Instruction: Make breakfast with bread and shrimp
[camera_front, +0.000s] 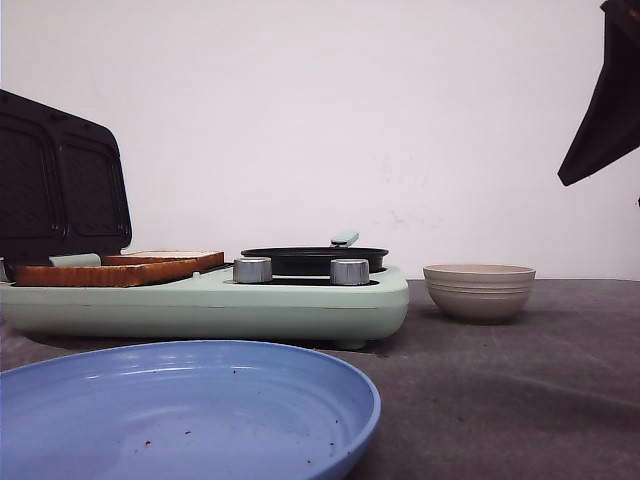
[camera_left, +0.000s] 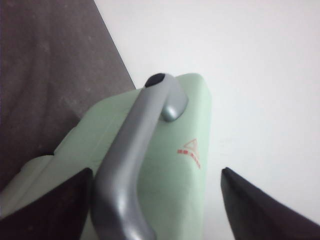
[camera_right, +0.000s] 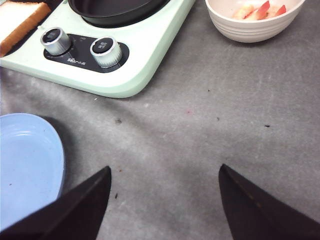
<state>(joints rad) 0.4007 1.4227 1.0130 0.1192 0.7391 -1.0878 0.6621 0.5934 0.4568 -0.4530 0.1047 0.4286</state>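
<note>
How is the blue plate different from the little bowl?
The plate is blue, wide and shallow; the bowl is beige, narrower and deep, with ridged sides. The plate holds only a few dark specks, while the bowl holds shrimp, seen from the right wrist. The plate sits nearest the camera; the bowl sits farther back, right of the cooker. Both are round and upright on the table.

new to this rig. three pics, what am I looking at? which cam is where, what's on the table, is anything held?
A two-armed robot making breakfast. The front view looks forward over the table: a green cooker with its lid open, bread on its plate, a black pan, a bowl and a blue plate. The other two cameras sit on the wrists. The left gripper is open around the lid handle. The right gripper hovers open over the table, holding nothing. Its view shows shrimp in the bowl.
</note>
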